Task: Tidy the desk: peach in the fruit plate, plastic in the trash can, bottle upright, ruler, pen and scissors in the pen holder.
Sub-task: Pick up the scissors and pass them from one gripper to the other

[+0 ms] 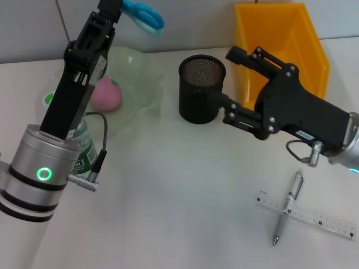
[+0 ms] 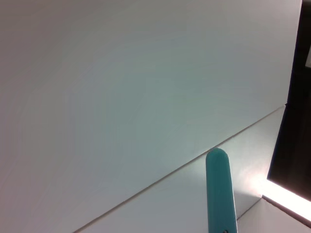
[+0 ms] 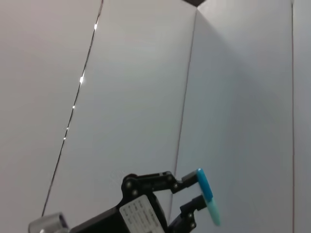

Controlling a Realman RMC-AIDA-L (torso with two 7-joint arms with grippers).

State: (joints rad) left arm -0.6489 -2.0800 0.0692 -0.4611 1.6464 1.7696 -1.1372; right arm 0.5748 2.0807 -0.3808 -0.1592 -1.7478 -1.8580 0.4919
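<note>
My left gripper point(image 1: 116, 8) is raised high at the back left and shut on the blue scissors point(image 1: 142, 14). Their teal handle shows in the left wrist view point(image 2: 217, 189) and in the right wrist view point(image 3: 205, 196), held by the left gripper point(image 3: 194, 195). A pink peach point(image 1: 105, 93) lies in the pale green fruit plate point(image 1: 141, 72). The black mesh pen holder point(image 1: 201, 89) stands mid-table. My right gripper point(image 1: 229, 83) is open and empty just right of the holder. A silver pen point(image 1: 287, 206) lies across the clear ruler point(image 1: 314, 217) at the front right. Some plastic shows.
A yellow bin point(image 1: 280, 42) stands at the back right behind my right arm. A bottle with a green label point(image 1: 85, 152) is mostly hidden behind my left arm; I cannot tell if it is upright. A wall runs close behind the table.
</note>
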